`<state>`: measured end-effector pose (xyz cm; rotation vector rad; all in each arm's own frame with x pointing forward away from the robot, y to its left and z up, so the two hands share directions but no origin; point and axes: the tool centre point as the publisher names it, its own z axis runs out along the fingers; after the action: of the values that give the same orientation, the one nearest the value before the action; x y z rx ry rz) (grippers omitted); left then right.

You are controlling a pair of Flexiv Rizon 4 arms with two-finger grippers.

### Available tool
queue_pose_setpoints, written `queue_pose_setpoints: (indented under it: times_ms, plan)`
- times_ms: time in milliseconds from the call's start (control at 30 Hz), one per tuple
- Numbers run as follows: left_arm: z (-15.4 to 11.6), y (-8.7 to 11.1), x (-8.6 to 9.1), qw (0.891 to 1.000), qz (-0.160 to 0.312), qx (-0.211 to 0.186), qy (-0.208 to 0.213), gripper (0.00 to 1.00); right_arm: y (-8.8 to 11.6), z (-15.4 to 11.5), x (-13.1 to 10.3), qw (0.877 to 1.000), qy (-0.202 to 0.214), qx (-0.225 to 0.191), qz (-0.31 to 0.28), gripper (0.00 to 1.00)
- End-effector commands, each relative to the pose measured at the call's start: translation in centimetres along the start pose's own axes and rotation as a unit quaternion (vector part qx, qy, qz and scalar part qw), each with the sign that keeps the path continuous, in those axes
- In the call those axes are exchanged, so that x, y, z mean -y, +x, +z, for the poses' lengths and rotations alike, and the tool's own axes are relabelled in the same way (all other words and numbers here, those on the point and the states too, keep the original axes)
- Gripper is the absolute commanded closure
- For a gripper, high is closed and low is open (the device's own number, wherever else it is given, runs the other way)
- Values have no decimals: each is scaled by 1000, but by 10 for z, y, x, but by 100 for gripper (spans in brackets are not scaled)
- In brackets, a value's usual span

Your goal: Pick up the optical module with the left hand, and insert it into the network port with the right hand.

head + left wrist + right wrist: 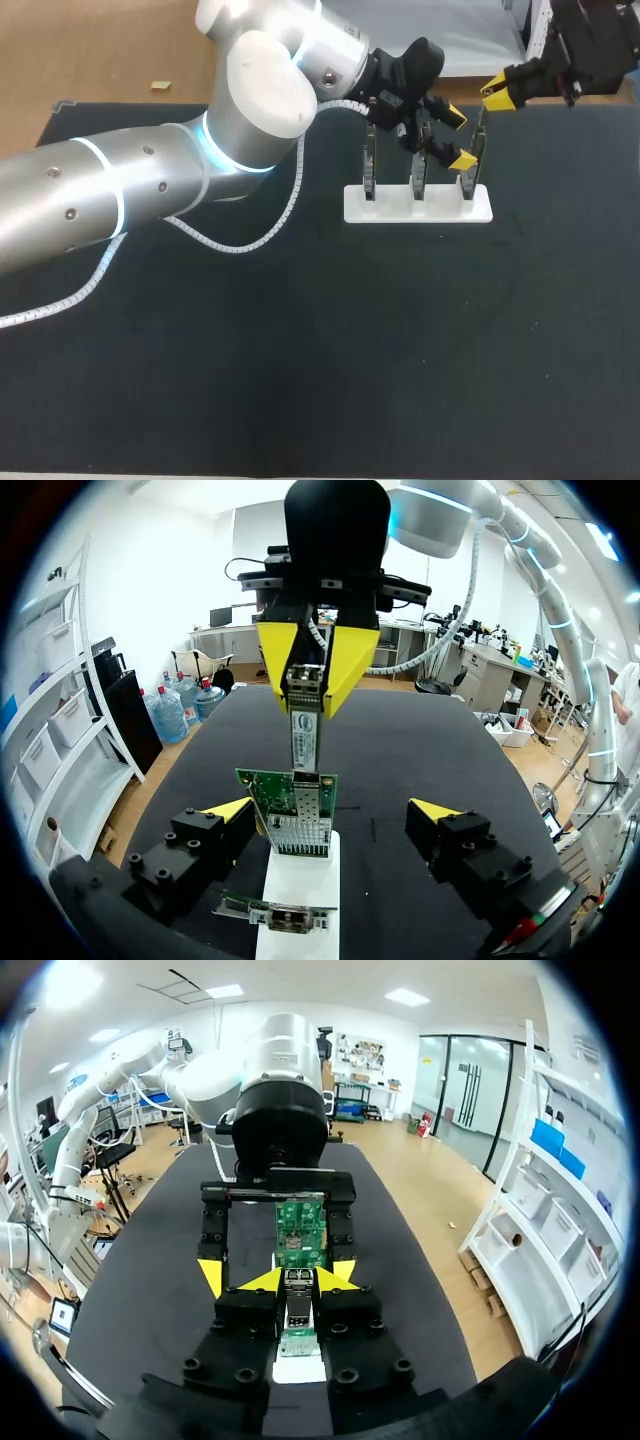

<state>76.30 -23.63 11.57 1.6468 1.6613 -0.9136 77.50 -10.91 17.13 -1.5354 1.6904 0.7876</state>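
My right gripper [497, 93] [300, 1278] is shut on the slim metal optical module [298, 1292] [305, 725]. The module's far end meets the port edge of a green network card [293, 805] [300, 1230]. How deep it sits I cannot tell. That card stands upright at the right end of a white stand [418, 203] [300, 880]. My left gripper [459, 138] [333, 815] is open wide. Its fingers [200, 840] flank the card on both sides without touching it. The right gripper [315, 675] faces it from beyond the card.
Two more cards [369, 165] [418, 165] stand upright in the same stand, left of the one being worked on. The dark table mat [400, 350] stretches in front of the stand. My left arm's big silver link [150, 190] lies across the table's left half.
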Motion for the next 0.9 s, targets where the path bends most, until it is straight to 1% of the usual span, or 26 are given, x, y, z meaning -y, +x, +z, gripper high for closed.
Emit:
queue_pose_setpoints:
  times_ms: [33, 900]
  plan:
    - [0, -1, -1, 1000, -1, -2, 0, 0, 1, 2, -3, 1000, 3, -1, 2, 100]
    - [0, -1, -1, 1000, -1, -2, 0, 0, 7, 7, -3, 1000, -6, -9, 9, 100]
